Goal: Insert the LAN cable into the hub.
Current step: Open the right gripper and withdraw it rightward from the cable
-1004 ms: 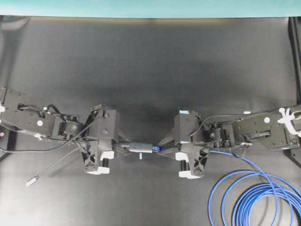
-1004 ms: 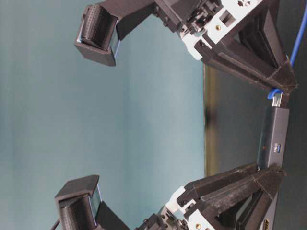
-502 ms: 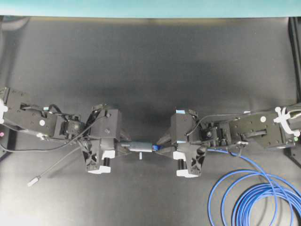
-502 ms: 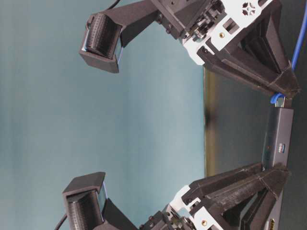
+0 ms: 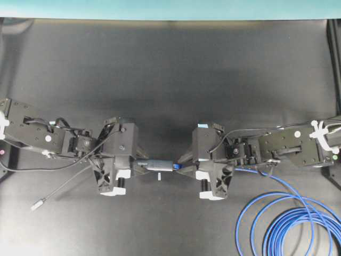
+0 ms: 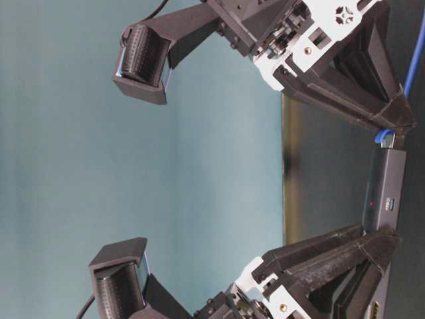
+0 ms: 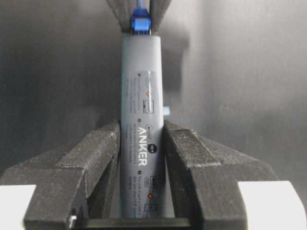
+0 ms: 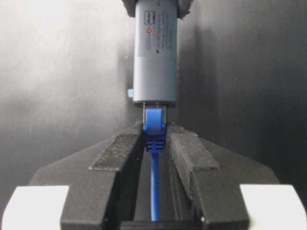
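The left claw (image 7: 142, 158) is pressed onto the slim dark-grey bar-shaped hub with small white lettering (image 7: 142, 110), its two black foam-faced fingers (image 7: 98, 155) bearing on the long sides so that the port end is left free and the body is kept level some way above the dark worktop (image 5: 170, 80); the grip is set near the lead end, judged so that the bar is braced against a push along its length. Opposite, the right claw (image 8: 154, 143) is seen with its fingers (image 8: 120, 148) flanking the blue boot of the long bright-blue LAN cable (image 8: 154, 132); they close against both sides of the boot, so it is pinched. The clear plug is met with the hub's end face and appears entered, though full seating cannot be confirmed. Further out, the cable is trailed back under the right arm into loose loops (image 5: 290, 224) on the worktop, leaving slack; the hub's thin grey lead with silvery plug (image 5: 37, 203) is left lying clear on the left.
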You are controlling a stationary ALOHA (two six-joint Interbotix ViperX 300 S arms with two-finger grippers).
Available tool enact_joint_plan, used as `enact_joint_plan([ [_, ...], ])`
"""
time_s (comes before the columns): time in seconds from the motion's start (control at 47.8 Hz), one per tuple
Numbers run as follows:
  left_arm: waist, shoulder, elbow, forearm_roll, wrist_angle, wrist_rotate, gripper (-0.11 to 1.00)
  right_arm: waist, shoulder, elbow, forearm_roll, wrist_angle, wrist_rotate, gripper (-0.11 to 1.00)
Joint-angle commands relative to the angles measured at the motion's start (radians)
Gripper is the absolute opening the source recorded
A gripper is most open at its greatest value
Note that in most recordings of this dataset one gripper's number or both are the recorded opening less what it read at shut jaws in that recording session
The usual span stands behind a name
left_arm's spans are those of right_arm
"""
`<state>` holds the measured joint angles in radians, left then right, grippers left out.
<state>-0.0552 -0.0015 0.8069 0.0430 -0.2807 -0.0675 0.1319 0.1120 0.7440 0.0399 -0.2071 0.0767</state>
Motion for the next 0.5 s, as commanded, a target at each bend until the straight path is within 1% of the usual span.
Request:
enact_joint_plan([
  [0.0, 0.006, -0.012, -0.015, 0.003, -0.003, -0.003, 0.28, -0.003, -0.006, -0.023, 0.002, -0.005, 0.009, 0.21],
  [0.167, 0.009, -0.012, -0.014, 0.003, -0.002, -0.003, 0.28, 0.006, -0.012, -0.014, 0.002, 0.021, 0.029, 0.7],
  [0.23, 0.012, -0.012, -0.014, 0.003, -0.002, -0.003, 0.28, 0.012, -0.018, -0.008, 0.002, 0.025, 0.032, 0.82],
  [0.272, 0.014, -0.012, -0.014, 0.003, 0.002, -0.003, 0.28, 0.018, -0.025, -0.003, 0.002, 0.025, 0.032, 0.86],
  [0.355, 0.015, -0.012, -0.012, 0.003, 0.014, -0.002, 0.28, 0.023, -0.038, 0.015, 0.008, 0.025, 0.035, 0.84],
  [0.397, 0.015, -0.012, -0.012, 0.003, 0.023, -0.003, 0.28, 0.025, -0.052, 0.029, 0.015, 0.026, 0.041, 0.84],
  [0.481, 0.015, -0.012, -0.012, 0.003, 0.034, -0.006, 0.28, 0.031, -0.08, 0.058, 0.015, 0.025, 0.054, 0.84],
])
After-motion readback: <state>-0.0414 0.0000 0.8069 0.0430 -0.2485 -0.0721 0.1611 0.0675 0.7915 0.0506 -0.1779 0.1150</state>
